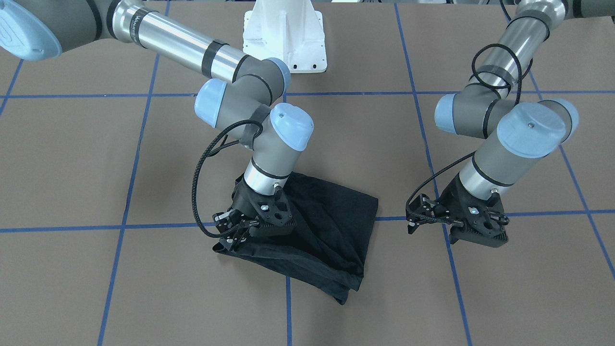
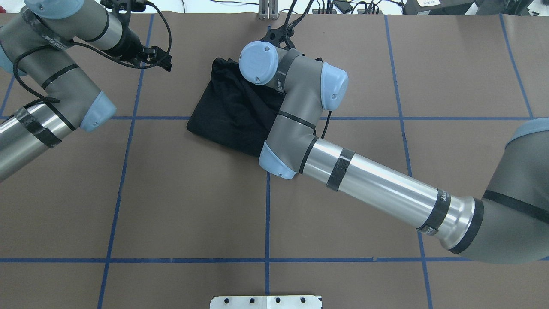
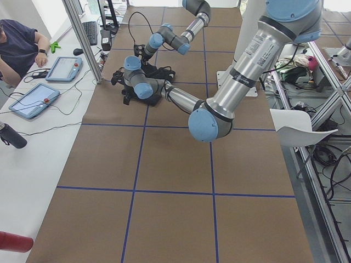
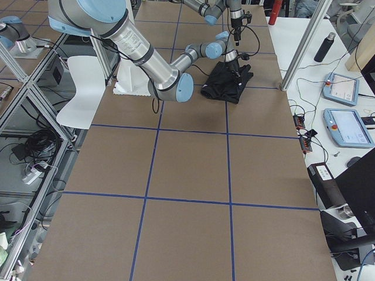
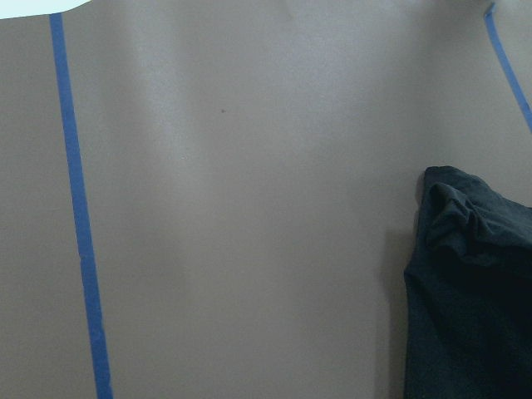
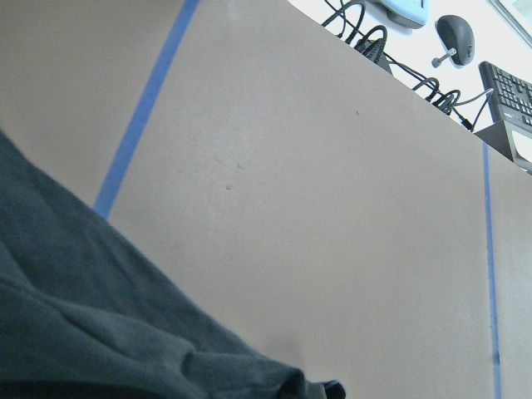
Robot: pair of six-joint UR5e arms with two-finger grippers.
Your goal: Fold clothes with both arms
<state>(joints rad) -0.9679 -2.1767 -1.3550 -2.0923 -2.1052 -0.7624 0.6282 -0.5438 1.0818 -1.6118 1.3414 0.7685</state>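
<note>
In the front-facing view the black T-shirt (image 1: 331,226) lies as a compact folded bundle at frame centre on the table (image 1: 96,168). The right gripper (image 1: 235,230) is down on its lower-left edge and the left gripper (image 1: 478,230) is well apart at right over bare table; I cannot tell how wide the right's jaws stand, but the left's stand wide open. Overhead, the shirt sits upper centre, half hidden under the right arm (image 2: 369,180); folding looks nearly finished, so the next move likely calls for a last edge tuck or a clean release.

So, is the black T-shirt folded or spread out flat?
Folded: the T-shirt lies as a compact, layered bundle with stacked edges at one corner.
</note>
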